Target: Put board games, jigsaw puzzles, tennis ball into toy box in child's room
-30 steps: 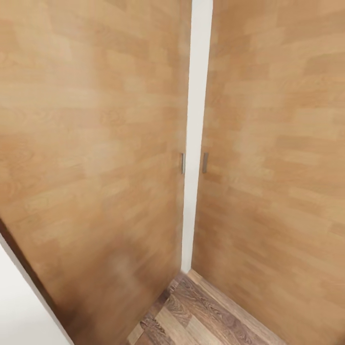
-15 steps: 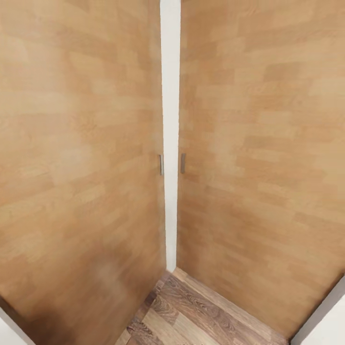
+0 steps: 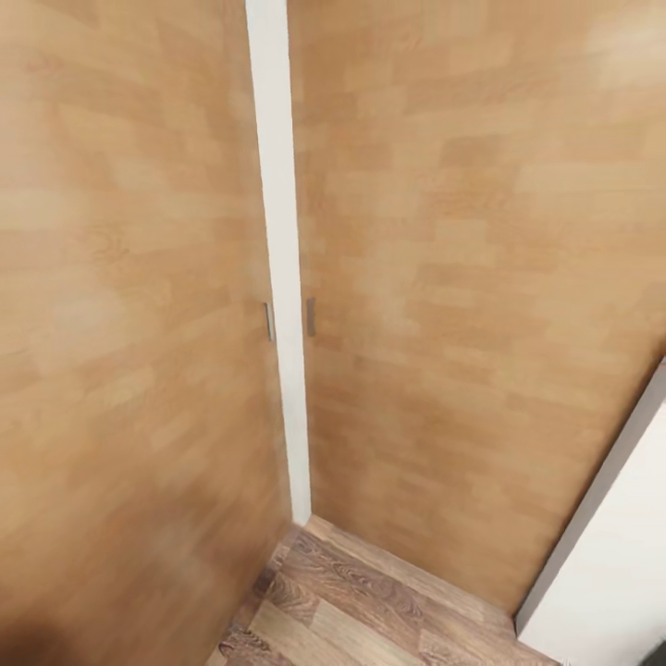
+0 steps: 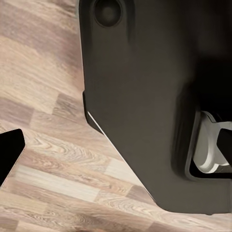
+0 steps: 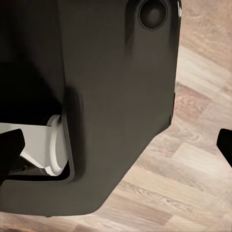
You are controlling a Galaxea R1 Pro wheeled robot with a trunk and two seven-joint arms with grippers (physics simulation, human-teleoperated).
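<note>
I'm staring into a corner right now: two wooden panels meeting at a white strip, bit of plank floor below. No toys, bed, table or toy box showing, so I can't say which way they lie or which arm is nearer. Both wrist cams are looking past my dark base at the floor. Both grippers look open. I'm guessing turning comes first.
</note>
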